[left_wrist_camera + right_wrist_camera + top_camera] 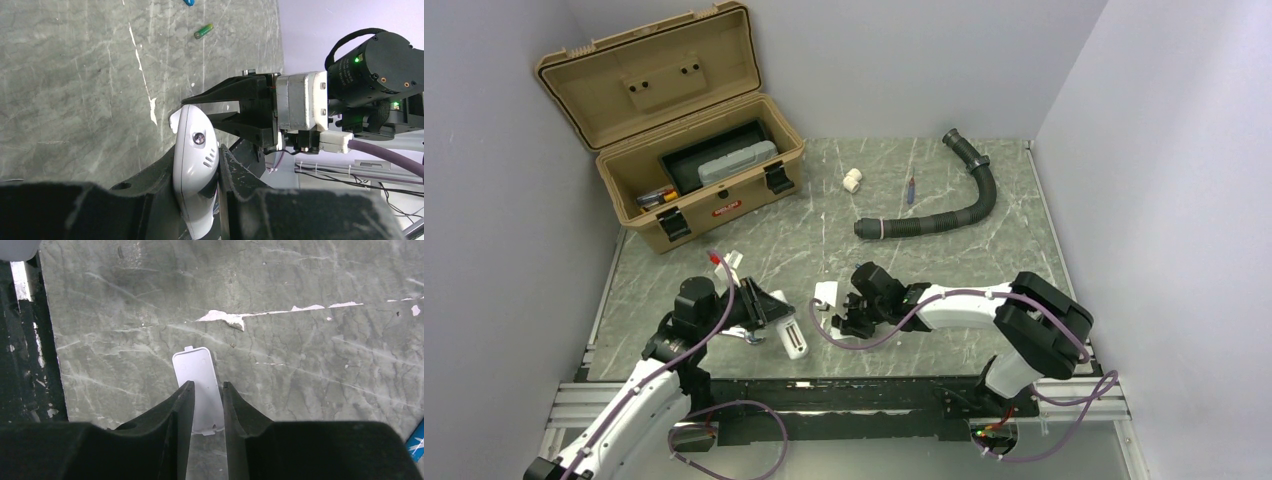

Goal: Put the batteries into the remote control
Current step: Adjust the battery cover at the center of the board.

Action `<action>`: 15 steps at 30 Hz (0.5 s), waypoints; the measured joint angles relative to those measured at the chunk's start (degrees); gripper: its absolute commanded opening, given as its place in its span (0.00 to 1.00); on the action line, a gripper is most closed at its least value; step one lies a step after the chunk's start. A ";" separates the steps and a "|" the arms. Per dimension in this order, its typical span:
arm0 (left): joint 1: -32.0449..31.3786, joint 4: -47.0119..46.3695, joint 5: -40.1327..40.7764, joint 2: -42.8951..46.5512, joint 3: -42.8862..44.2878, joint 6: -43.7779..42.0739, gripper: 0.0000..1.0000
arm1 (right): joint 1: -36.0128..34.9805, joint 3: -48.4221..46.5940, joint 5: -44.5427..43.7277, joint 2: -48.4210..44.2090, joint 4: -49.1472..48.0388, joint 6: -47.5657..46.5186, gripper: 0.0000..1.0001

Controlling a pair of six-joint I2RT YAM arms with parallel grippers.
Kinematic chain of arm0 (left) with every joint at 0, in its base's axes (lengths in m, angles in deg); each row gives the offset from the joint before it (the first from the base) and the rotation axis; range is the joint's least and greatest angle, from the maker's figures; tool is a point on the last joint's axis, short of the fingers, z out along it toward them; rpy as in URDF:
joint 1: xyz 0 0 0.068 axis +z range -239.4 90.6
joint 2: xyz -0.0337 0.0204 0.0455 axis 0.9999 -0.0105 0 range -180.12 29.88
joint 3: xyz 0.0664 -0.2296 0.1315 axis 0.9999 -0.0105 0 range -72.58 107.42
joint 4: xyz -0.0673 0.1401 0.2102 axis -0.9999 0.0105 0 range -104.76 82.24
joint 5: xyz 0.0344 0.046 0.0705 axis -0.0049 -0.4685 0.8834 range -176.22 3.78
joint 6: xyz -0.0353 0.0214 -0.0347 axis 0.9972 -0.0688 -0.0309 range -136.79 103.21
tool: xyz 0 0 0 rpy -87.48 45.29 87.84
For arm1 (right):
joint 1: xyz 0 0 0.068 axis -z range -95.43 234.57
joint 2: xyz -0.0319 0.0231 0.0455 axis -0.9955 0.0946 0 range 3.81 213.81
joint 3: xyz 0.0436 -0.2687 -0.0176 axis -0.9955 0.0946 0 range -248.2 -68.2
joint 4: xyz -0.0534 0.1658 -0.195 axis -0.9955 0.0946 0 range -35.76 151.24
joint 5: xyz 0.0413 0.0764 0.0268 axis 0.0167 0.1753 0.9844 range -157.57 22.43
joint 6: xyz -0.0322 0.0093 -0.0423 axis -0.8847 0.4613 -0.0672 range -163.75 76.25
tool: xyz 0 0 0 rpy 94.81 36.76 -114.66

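My left gripper [774, 318] is shut on the white remote control [795, 340] and holds it at the near middle of the table. In the left wrist view the remote [196, 160] sits edge-on between my fingers, its screw and vent slots showing. My right gripper [840, 317] is just right of the remote. In the right wrist view it [207, 386] is part open around the side edges of a small plain white cover piece [196, 371], low over the table. The green battery [203, 31] and blue battery [188, 2] lie on the table in the left wrist view. They do not show in the top view.
An open tan toolbox [686, 150] stands at the back left. A white pipe fitting [852, 181], a red-and-blue stick [911, 190] and a black corrugated hose [949, 210] lie at the back. A blue object [416, 445] shows at the right edge of the right wrist view.
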 measured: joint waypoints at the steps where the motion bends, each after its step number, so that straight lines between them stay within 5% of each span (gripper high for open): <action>1: 0.07 -0.09 -0.07 0.00 -0.11 0.02 0.00 | 0.00 0.15 0.04 -0.17 0.13 0.20 0.32; 9: 0.22 -0.07 -0.15 0.02 -0.24 0.02 0.00 | -0.35 0.37 1.46 -0.55 1.33 1.03 0.35; 15: 0.22 -0.04 -0.26 0.09 -0.24 0.02 0.00 | -1.22 0.02 1.42 -0.55 2.32 1.27 0.28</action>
